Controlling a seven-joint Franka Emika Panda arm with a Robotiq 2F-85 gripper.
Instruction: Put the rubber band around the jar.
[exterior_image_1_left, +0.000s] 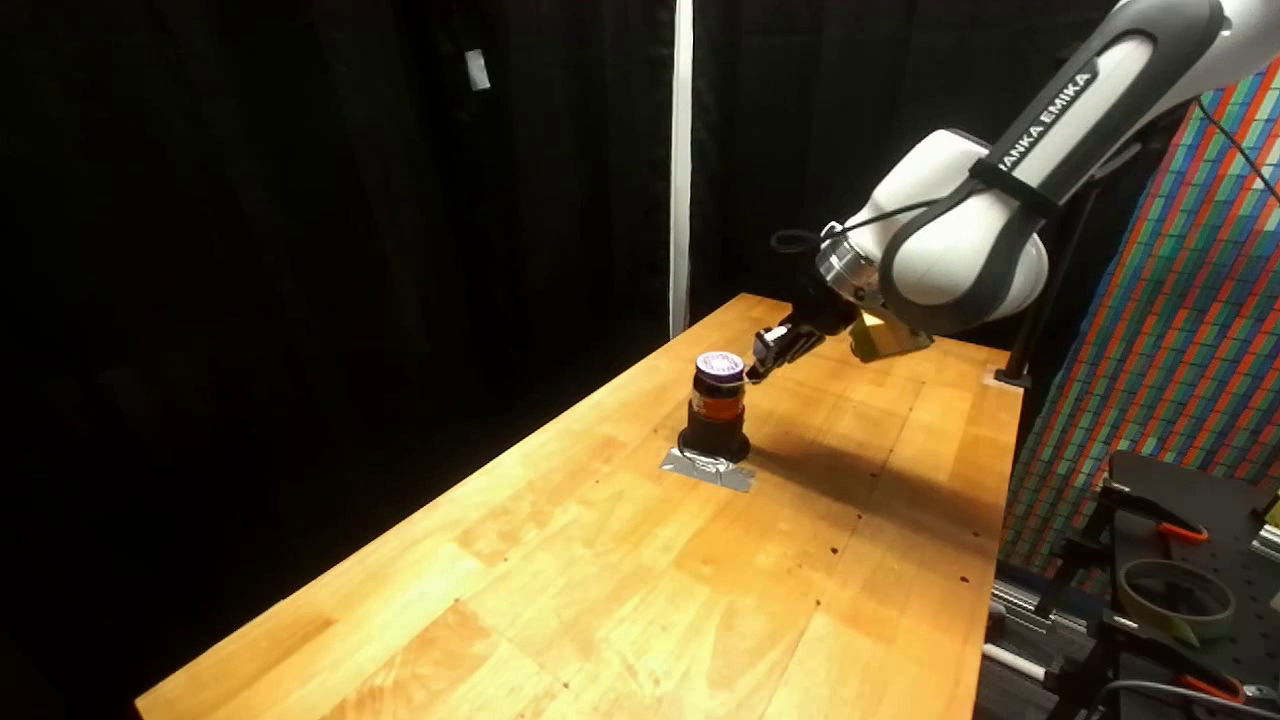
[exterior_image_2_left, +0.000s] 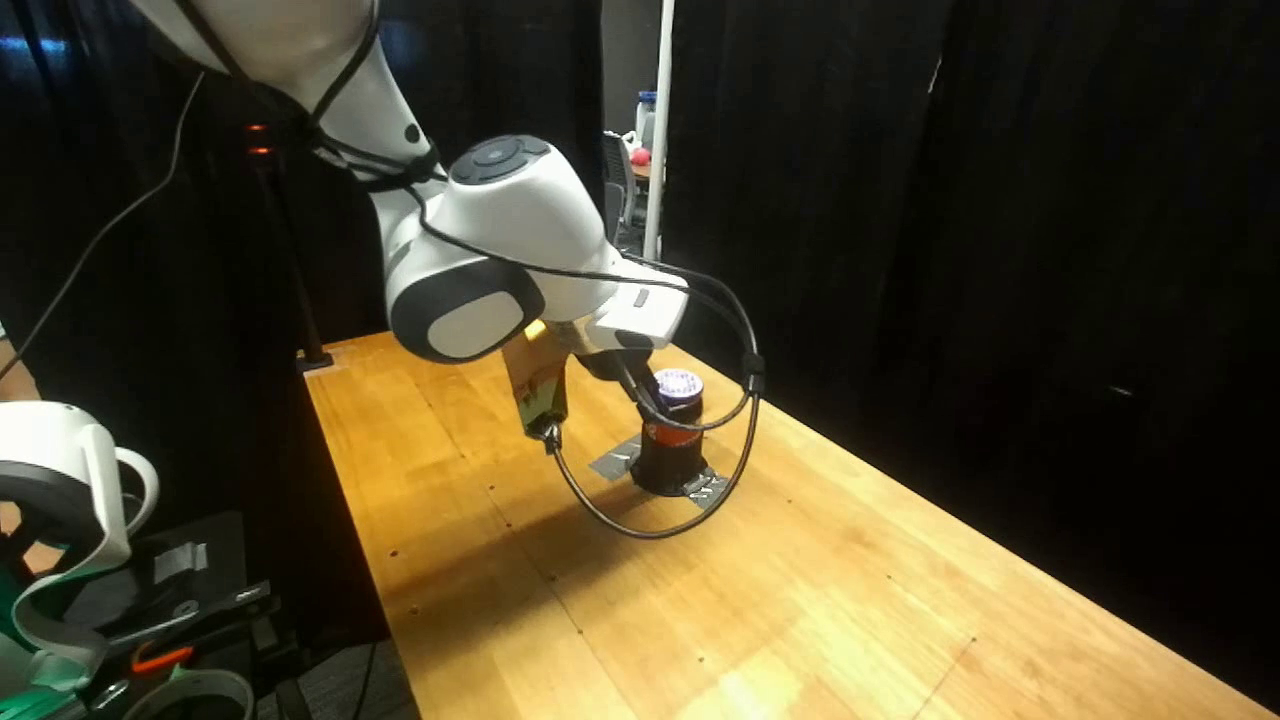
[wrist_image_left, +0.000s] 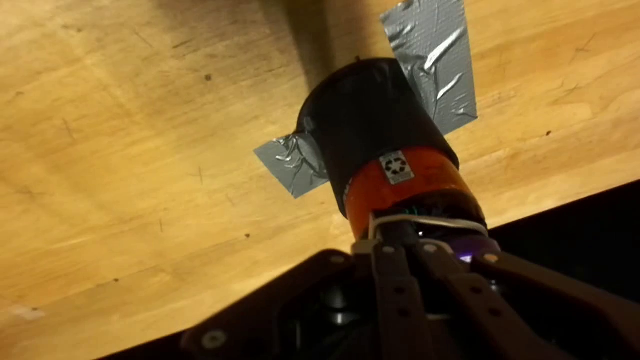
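Jar (exterior_image_1_left: 718, 408): upright, purple-and-white lid (exterior_image_1_left: 720, 364) in place, orange label (wrist_image_left: 435, 172) showing; lower part seated in a black holder (wrist_image_left: 370, 110).
Holder: stands on the wooden worktop (exterior_image_1_left: 600, 570); 2 pieces of grey tape (wrist_image_left: 440, 65) lie at its base, on opposite sides.
Tool (wrist_image_left: 397, 231): slanted down, just beside the jar's upper end; fingertips (wrist_image_left: 400, 232) drawn together with the rubber band (wrist_image_left: 442, 220) on them. Pinched between or hooked over: cannot tell.
Rubber band: pale, thin; in the wrist view it curves from the fingertips across the jar's dark upper part, just below the lid. In an exterior view it also crosses the jar near the lid and reaches the tool. Complete loop around the jar: cannot tell.
Arm (exterior_image_1_left: 960, 220): reaches in over the worktop, wrist (exterior_image_1_left: 847, 268) low.
Cable (exterior_image_2_left: 650, 536): black, hangs in a curve beneath the wrist, a strand passing in front of the jar in an exterior view.
Curtains (exterior_image_1_left: 330, 300): black, behind the worktop in both exterior views.
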